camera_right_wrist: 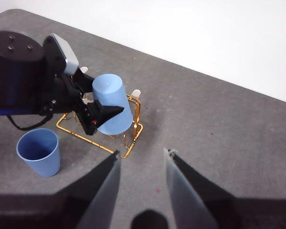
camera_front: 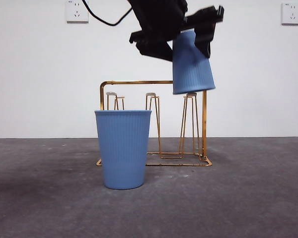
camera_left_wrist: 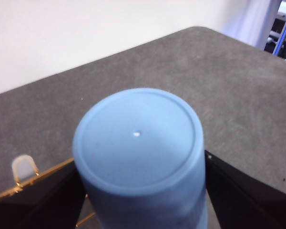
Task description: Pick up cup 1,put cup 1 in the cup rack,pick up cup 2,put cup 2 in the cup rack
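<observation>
An upturned blue cup (camera_front: 191, 64) hangs just above the right-hand peg (camera_front: 190, 124) of the gold wire cup rack (camera_front: 154, 124), its mouth facing down and the peg's pale tip at its rim; it tilts a little. The left pincer (camera_front: 188, 32) pinches this cup by its sides near the base, with the dark arm coming in from the top of the front view. In the left wrist view the cup's round base (camera_left_wrist: 138, 136) fills the middle between the two black jaws, and a capped peg (camera_left_wrist: 24, 167) of the rack shows beside it. A second blue cup (camera_front: 123, 148) stands upright on the surface (camera_front: 248, 198), in front of the rack's left end and hiding part of its frame in the front view; the right wrist view shows this cup (camera_right_wrist: 39, 151) standing apart from the rack (camera_right_wrist: 128, 138), open mouth up. The right pincer (camera_right_wrist: 142, 191) hovers well away from the rack with its jaws spread, holding nothing. The surface is dark grey and matte. Behind it is a plain white wall with a socket (camera_front: 77, 11) near each top corner.
</observation>
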`<state>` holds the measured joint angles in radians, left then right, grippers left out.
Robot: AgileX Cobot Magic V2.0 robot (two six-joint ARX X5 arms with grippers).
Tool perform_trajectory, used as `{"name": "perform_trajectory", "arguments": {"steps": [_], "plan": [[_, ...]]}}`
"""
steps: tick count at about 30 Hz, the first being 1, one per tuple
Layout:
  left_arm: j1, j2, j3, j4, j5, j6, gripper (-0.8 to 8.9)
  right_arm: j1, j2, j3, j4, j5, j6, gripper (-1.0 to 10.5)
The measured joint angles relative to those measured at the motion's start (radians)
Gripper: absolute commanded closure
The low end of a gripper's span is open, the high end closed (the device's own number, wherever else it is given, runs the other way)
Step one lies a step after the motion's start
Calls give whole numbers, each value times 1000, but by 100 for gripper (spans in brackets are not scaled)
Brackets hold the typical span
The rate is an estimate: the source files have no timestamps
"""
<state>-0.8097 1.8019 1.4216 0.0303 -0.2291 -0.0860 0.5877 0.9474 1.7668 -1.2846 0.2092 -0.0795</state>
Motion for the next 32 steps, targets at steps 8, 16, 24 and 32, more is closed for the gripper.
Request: {"name": "perform_trajectory", "arguments": {"steps": [8,16,24,32], "plan": [[8,38,0,0,1,0,822,0,0,0,-2,0,0,784],[11,87,0,-8,2,0,822,0,0,0,-2,0,0,784],[11,130,0,-18,2,-5,822,0,0,0,-4,0,0,784],[11,174,0,-38,1,-30,822,0,0,0,-5,0,0,784]]}}
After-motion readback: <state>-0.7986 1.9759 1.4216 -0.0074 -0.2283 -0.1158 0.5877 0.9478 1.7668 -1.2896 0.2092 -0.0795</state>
